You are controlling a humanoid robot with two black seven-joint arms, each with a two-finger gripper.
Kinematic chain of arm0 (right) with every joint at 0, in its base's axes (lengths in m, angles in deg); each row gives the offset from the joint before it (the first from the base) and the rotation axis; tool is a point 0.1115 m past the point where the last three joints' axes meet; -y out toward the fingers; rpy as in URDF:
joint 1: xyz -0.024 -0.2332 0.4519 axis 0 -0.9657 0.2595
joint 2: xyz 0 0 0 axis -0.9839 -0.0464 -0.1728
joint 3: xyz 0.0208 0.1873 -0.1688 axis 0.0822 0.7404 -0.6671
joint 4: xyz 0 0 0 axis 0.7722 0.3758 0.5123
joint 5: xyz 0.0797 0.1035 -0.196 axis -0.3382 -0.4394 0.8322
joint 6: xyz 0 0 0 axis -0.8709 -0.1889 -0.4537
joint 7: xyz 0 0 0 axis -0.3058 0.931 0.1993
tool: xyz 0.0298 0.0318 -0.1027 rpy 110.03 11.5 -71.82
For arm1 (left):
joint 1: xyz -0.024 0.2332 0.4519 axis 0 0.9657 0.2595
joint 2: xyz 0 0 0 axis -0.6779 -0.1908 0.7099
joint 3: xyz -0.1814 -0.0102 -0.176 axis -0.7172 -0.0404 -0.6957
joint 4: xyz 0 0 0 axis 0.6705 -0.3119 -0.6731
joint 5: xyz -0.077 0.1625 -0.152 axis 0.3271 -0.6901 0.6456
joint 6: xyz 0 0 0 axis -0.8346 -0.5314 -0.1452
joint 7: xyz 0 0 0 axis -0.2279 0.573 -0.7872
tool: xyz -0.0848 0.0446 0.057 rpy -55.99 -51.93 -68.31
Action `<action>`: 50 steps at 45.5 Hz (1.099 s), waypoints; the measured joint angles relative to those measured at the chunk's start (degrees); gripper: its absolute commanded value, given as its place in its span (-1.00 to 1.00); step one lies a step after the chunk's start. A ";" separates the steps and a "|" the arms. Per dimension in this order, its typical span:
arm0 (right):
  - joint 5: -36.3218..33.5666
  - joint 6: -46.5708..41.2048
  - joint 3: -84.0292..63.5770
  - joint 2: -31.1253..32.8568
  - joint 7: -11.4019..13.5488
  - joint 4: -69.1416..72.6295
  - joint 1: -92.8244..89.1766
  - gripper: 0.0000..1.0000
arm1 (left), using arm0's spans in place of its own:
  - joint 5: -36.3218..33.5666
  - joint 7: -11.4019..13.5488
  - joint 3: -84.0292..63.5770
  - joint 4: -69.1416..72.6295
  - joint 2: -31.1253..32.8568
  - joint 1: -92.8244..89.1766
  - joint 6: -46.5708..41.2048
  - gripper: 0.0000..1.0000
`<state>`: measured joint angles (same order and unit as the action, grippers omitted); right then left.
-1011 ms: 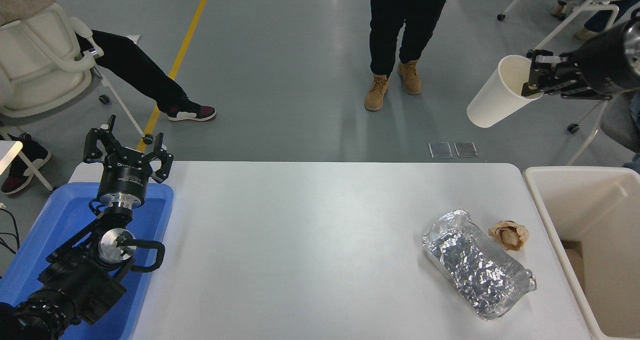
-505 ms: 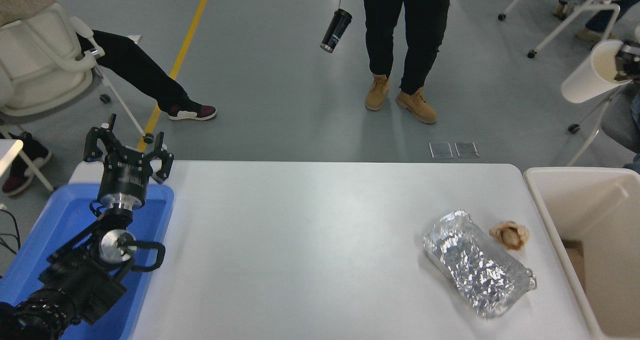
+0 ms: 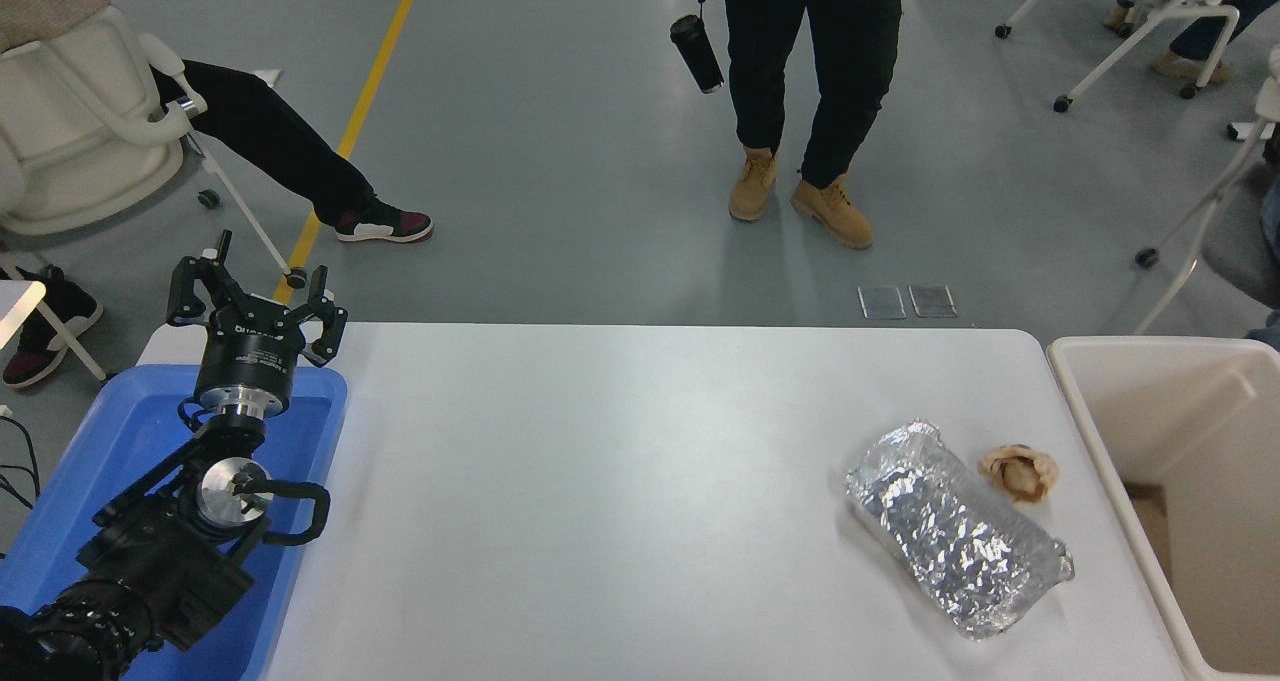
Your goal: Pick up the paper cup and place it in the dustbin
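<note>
The paper cup is nowhere in view, and neither is the right arm. By the table's [image 3: 620,481] near right corner lies a crinkled foil container [image 3: 958,531]; beside it, a brown paper wad [image 3: 1018,471]. The smooth cream dustbin [image 3: 1110,461] flanks the right edge. Left gripper [image 3: 256,301] hangs spread over the blue tray [image 3: 120,441].

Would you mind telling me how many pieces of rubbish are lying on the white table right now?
2: a crumpled foil container near the table's right end, and a small brown paper wad just beyond it, toward the dustbin. No paper cup is in view.
</note>
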<state>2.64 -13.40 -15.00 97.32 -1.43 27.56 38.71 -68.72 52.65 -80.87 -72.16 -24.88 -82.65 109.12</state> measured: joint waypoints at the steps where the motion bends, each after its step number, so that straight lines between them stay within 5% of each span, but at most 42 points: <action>1: -0.06 0.52 0.77 -0.32 0.10 -0.10 -0.93 -1.00 | 0.00 0.00 0.00 0.00 0.00 0.00 0.00 0.98; 31: -0.73 13.59 16.38 -11.76 1.05 -1.89 -17.31 -1.00 | -0.02 0.00 0.00 0.00 0.02 0.00 0.00 0.98; 36: -0.74 14.05 16.79 -12.17 1.08 -1.93 -17.69 0.04 | -0.02 0.00 0.00 -0.01 0.01 0.00 0.00 0.98; 43: -0.77 14.38 16.94 -12.35 1.08 -1.94 -18.02 0.97 | -0.02 0.00 0.00 -0.01 0.01 0.00 0.00 0.98; 50: -0.70 14.48 16.79 -12.22 1.09 -1.78 -17.95 1.00 | -0.02 0.00 0.00 -0.01 0.01 -0.01 0.00 0.98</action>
<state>1.94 1.09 1.79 85.10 -0.35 25.79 20.76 -68.73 52.65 -80.87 -72.17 -24.87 -82.66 109.12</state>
